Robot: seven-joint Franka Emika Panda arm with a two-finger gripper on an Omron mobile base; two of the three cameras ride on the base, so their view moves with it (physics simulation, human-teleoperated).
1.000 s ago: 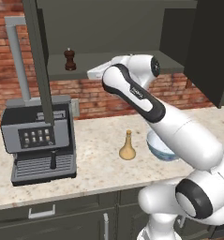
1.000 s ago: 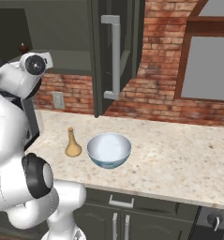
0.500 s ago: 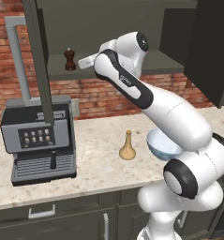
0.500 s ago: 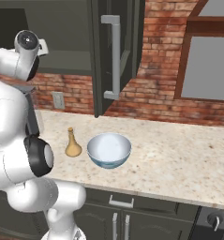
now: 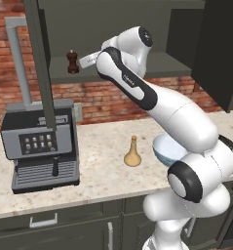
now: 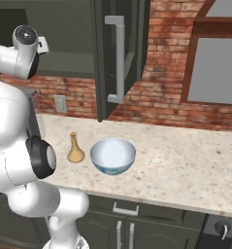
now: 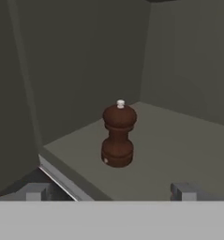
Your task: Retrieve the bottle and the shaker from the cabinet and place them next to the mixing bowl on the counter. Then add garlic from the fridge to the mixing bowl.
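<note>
The dark brown shaker stands upright on the shelf of the open cabinet. My gripper hovers level with it, just to its right, open and holding nothing. In the hand view the shaker sits straight ahead beyond the gripper, clear of both fingertips. The tan bottle stands on the counter just left of the mixing bowl, which my arm partly covers. From the right, the bottle and the bowl stand close together on the counter.
A grey coffee machine stands on the counter's left end. An open cabinet door hangs edge-on left of the shaker, and another door with a long bar handle hangs right of the arm. A brick wall backs the counter.
My arm has swung up and to the left, bringing the open hand into the cabinet, close beside the shaker. Bottle, bowl and shaker have not moved.
</note>
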